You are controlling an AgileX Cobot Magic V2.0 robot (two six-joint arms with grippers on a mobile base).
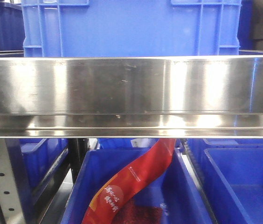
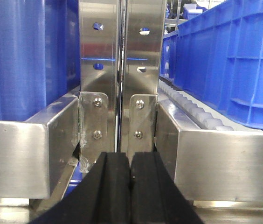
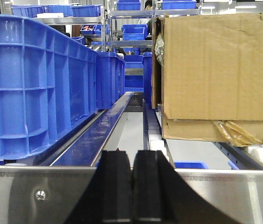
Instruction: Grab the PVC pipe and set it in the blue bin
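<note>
- The stainless steel shelf rail [image 1: 131,93] fills the front view from edge to edge, scuffed and reflective, 1 long horizontal band.
- Above it stands 1 large blue crate [image 1: 131,28], its ribbed wall touching the top of the rail.
- Below the rail I see more blue bins in the front view, among them 1 in the middle [image 1: 82,186], 1 at lower right [image 1: 243,182], and 1 partly hidden at lower left [image 1: 38,156].
- The middle bin holds 1 red packet [image 1: 131,179] printed with white characters, curving from under the rail down to the bin's near left corner.
- In the right wrist view, 1 big blue ribbed crate [image 3: 33,88] sits on the left and 1 cardboard box [image 3: 220,70] on the right, well apart, with a roller track between them.
- In the left wrist view, 2 upright steel posts [image 2: 122,70] stand side by side, each bolted with 2 screws, with blue crates to either side.
- The left gripper [image 2: 130,186] points at the gap between the posts, its 2 black pads pressed together with nothing between them.
- The right gripper [image 3: 131,186] hangs just over a steel rail, its 2 pads likewise closed on nothing.
- No PVC pipe shows in any of the 3 views, so I cannot tell where it lies.
</note>
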